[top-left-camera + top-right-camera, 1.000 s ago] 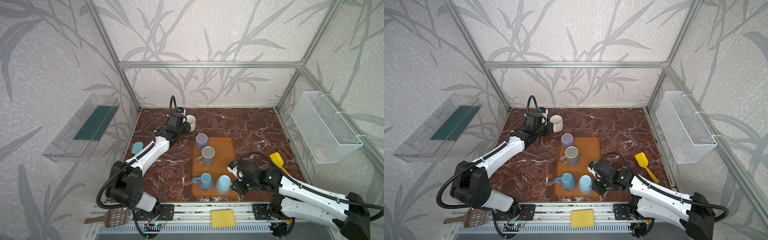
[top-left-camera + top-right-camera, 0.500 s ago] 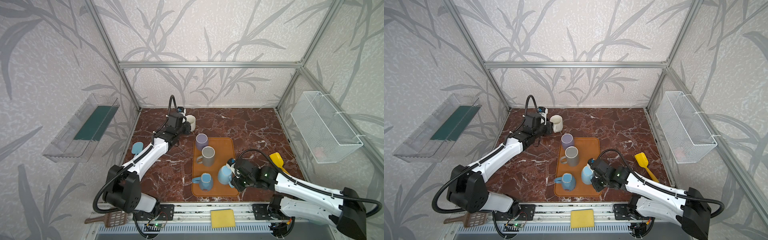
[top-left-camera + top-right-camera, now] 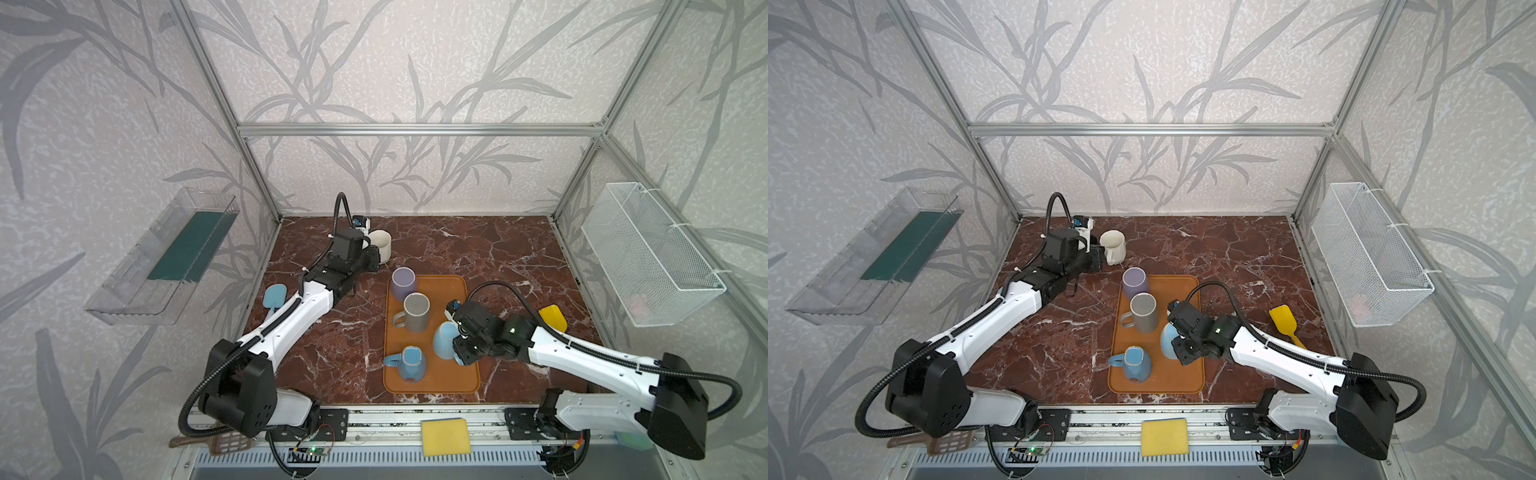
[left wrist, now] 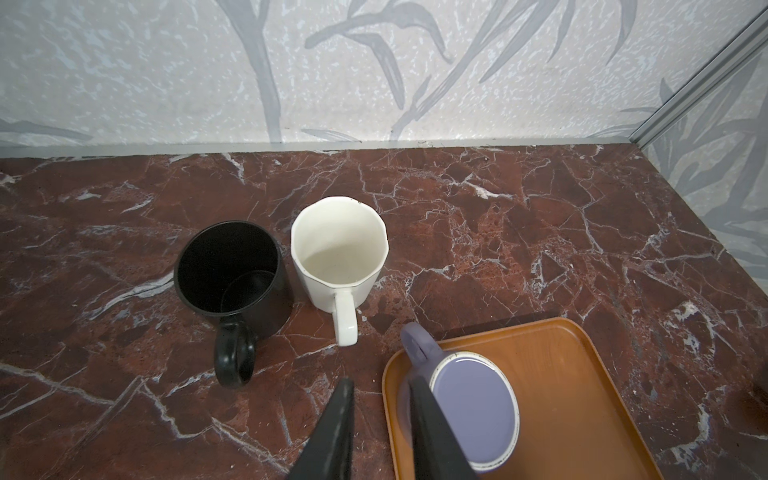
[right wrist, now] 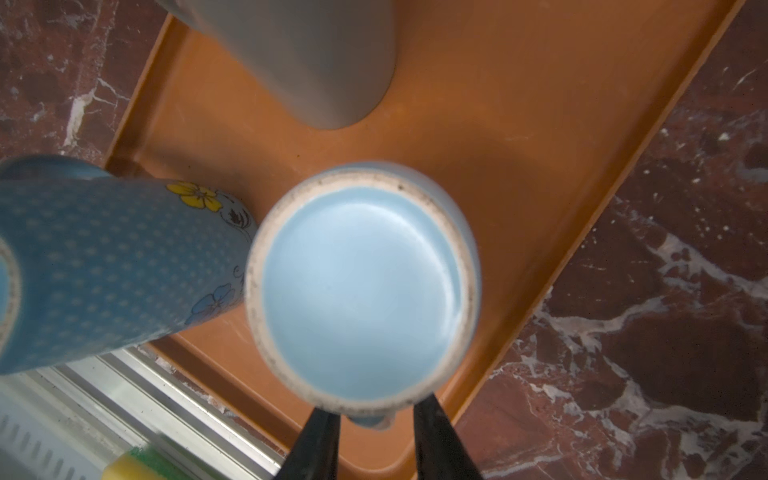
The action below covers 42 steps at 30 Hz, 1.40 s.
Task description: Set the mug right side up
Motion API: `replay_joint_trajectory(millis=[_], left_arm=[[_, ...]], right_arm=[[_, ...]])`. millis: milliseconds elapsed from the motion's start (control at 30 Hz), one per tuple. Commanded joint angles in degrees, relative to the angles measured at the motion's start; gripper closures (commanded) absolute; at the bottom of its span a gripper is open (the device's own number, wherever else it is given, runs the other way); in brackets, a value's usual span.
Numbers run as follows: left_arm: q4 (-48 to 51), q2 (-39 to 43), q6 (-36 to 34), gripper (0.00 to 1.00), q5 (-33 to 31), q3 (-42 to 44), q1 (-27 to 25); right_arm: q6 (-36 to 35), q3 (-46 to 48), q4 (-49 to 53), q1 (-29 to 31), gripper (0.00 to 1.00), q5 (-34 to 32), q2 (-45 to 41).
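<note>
**Two fingers pinch one mug handle**

Four mugs stand over the tray [image 3: 449,380], all bottom-up. The right gripper [image 5: 374,409] has hold of the pale mug [image 5: 361,286]. Its fingers [image 5: 322,422] are drawn close, one on each side of the handle [image 5: 370,420], and they pinch that stub between them. The mug's glazed base faces the wrist camera and its mouth is hidden.

In both top views the pale mug [image 3: 444,340] [image 3: 1167,343] hangs at the tray's 3 o'clock side, leaning, with the right gripper [image 3: 459,343] [image 3: 1177,338] pressed against its 3 o'clock flank. Whether its rim touches the tray I cannot tell. The grey mug [image 3: 415,311] is just beside it at 11 o'clock and the dotted mug [image 3: 411,363] at 8 o'clock. The purple mug [image 3: 404,282] fills the tray's 11 o'clock corner.

The left gripper [image 4: 380,384] holds nothing. Its fingers [image 4: 340,411] stand a narrow gap apart with bare marble between them. In a top view the left gripper [image 3: 374,262] sits at the table's 11 o'clock, off the tray, just beside the white mug [image 3: 380,245]. The wrist view shows that white mug [image 4: 338,245] and a black mug [image 4: 230,270] upright, side by side, handles toward the camera.
</note>
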<state>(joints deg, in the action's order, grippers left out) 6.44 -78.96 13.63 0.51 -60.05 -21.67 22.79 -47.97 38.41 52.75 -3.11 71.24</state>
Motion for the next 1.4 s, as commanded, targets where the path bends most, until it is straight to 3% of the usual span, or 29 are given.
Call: replay_joint_trajectory(millis=[0,433,1367], left_arm=[[-1.0,2.6,-0.2,0.73,-0.2,0.9,-0.3],[-1.5,3.9,1.0,0.73,-0.1,2.3,-0.3],[-0.5,5.4,0.5,0.73,-0.5,2.9,-0.3]], right_arm=[[-1.1,-3.5,5.6,-0.4,0.67,-2.2,2.5],[-3.4,-12.0,14.6,-1.3,0.68,-1.7,11.7],[-5.8,-13.9,12.9,-3.1,0.68,0.6,18.1]])
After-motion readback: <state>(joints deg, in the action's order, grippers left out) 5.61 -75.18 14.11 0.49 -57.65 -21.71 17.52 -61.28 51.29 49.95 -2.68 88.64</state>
